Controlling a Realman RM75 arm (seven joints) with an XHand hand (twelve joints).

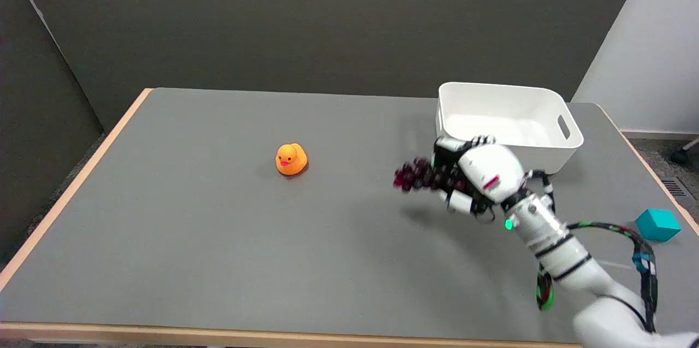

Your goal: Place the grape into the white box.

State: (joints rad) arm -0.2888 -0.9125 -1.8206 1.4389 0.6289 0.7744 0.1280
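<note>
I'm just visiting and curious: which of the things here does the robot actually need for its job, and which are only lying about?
Part of the job:
- grape bunch, held by the right hand
- white box, where the grapes go

Just lying about:
- orange rubber duck
- teal cube

Orange rubber duck [291,159] upright on grey table [191,239], left of centre, beak toward near edge. Teal cube [657,224] near table's right edge, well apart from duck. Dark wall [327,20] behind; pale wood trim along table edges.
</note>
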